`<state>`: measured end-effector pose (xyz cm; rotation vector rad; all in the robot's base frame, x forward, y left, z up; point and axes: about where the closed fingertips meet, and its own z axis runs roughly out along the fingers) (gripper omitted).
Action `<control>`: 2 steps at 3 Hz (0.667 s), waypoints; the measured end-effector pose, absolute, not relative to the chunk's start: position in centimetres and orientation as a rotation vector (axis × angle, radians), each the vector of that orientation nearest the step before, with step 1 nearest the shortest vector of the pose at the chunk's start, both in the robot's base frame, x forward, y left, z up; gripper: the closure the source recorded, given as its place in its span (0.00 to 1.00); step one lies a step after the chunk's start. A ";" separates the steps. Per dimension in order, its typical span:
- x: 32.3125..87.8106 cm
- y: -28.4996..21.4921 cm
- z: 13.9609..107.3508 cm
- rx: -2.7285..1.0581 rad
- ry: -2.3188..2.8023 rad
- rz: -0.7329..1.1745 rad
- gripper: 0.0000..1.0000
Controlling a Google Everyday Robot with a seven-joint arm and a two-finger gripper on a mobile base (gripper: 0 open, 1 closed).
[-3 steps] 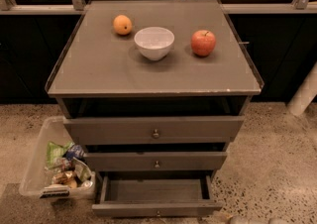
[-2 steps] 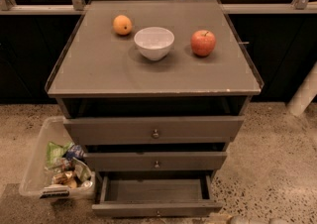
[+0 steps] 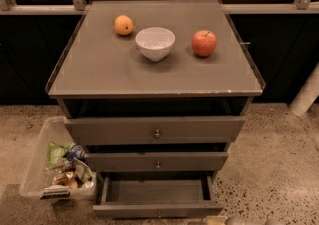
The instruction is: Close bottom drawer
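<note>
The bottom drawer [image 3: 157, 210] of the grey-brown cabinet is pulled far out, and its inside [image 3: 157, 189] is bare. Its flat front has a small round knob [image 3: 159, 214] at the picture's lower edge. The middle drawer [image 3: 157, 161] and the top drawer [image 3: 155, 130] stand out a little from the frame. Only a small pale and grey part of my gripper [image 3: 234, 220] shows at the bottom edge. It is just right of the bottom drawer's front corner and low, near the floor.
On the cabinet top [image 3: 99, 69] are an orange [image 3: 123, 24], a white bowl [image 3: 155, 43] and a red apple [image 3: 205, 43]. A clear plastic bin [image 3: 40, 169] of snack packets stands on the floor at the cabinet's left. A white post [image 3: 305, 94] is at the right.
The drawers and the things on top have not moved. A little more of the gripper shows at the bottom edge than before.
</note>
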<state>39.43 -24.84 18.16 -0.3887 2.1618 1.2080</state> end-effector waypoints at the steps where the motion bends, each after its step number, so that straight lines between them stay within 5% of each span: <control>1: 41.4 -23.8 14.5 -0.375 2.164 1.183 1.00; 2: 43.9 -22.9 12.1 -0.375 2.142 1.153 1.00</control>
